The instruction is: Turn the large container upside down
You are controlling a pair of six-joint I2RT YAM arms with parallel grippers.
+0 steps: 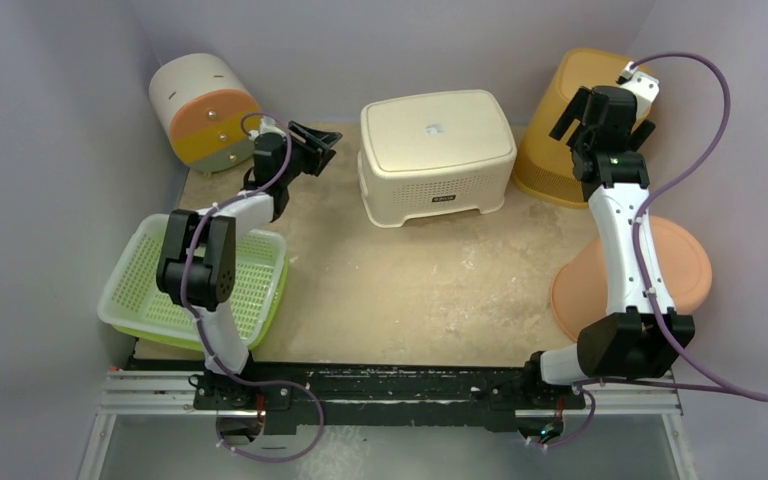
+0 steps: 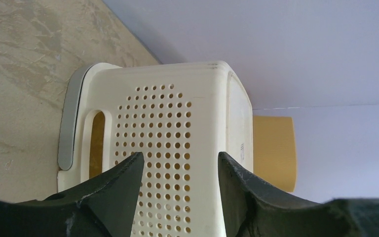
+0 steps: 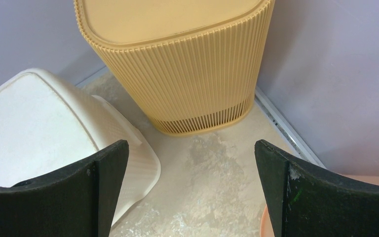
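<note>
The large cream container (image 1: pixel 436 150) with perforated sides stands at the back middle of the table, flat bottom facing up and rim on the table. In the left wrist view its perforated end with a handle slot (image 2: pixel 168 113) fills the space ahead. Its corner also shows in the right wrist view (image 3: pixel 34 123). My left gripper (image 1: pixel 322 140) is open and empty just left of the container, not touching it; in its own view it (image 2: pixel 180 163) points at that end. My right gripper (image 1: pixel 608 118) is open and empty to the container's right, its jaws (image 3: pixel 191 148) over bare table.
A yellow ribbed bin (image 1: pixel 560 130) stands upside down at the back right, close to my right gripper (image 3: pixel 187 64). A green mesh basket (image 1: pixel 200 285) sits front left. An orange tub stands front right. A white cylinder with an orange and yellow end (image 1: pixel 205 110) lies back left. Walls enclose the table.
</note>
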